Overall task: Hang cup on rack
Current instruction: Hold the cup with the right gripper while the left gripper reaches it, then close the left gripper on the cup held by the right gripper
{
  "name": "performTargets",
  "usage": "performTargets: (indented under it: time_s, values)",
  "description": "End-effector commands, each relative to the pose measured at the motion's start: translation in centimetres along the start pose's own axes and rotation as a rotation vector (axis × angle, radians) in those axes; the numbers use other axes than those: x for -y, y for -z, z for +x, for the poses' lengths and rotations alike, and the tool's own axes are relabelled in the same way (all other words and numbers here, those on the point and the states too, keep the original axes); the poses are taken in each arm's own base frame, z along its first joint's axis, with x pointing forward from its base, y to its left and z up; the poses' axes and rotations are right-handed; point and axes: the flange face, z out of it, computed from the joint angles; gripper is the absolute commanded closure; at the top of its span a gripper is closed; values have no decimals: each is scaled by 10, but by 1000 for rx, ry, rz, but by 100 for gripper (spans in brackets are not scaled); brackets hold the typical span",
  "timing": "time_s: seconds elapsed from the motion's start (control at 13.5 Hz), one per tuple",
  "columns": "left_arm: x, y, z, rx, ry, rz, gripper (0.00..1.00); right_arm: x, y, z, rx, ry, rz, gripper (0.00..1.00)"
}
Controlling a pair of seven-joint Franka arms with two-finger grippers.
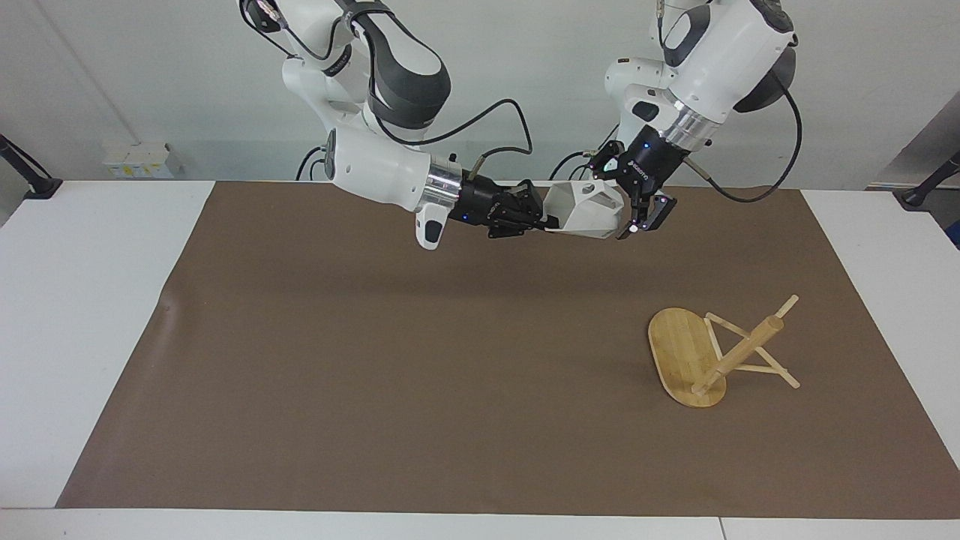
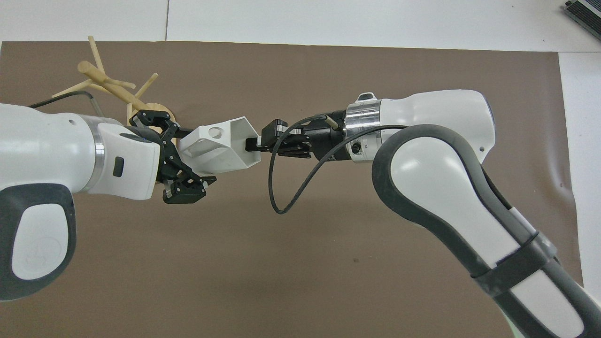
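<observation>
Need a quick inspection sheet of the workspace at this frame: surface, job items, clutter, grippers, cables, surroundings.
Surface: brown mat on a white table.
Job's things: cup held in the air on its side; rack standing upright at the left arm's end, pegs up off the mat.
Clutter: nothing seen.
Grippers: right gripper shut on the cup's rim; left gripper open around the cup's other end.
Cables: black cable loops off the right wrist.
Surroundings: pale wall.
</observation>
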Motion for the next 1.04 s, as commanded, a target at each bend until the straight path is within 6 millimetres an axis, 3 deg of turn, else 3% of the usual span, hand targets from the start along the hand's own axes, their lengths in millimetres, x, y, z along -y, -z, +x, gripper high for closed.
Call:
performTargets:
  time_s: [0.0, 0.44, 0.74, 0.89, 0.96]
  values:
    - [0, -5, 2, -25, -27, 13, 0, 1, -2, 0, -3, -7, -11, 100]
    - [-30, -20, 13, 7, -91, -25, 0, 1, -2, 0, -3, -6, -12, 100]
    - [-27, -20, 11, 47, -120, 10, 4, 1, -2, 0, -3, -6, -12, 100]
    - [-26, -20, 12, 151, -212, 97, 80, 1, -2, 0, -3, -6, -12, 100]
    - [-29, -21, 14, 164, -230, 107, 93, 1, -2, 0, -3, -6, -12, 100]
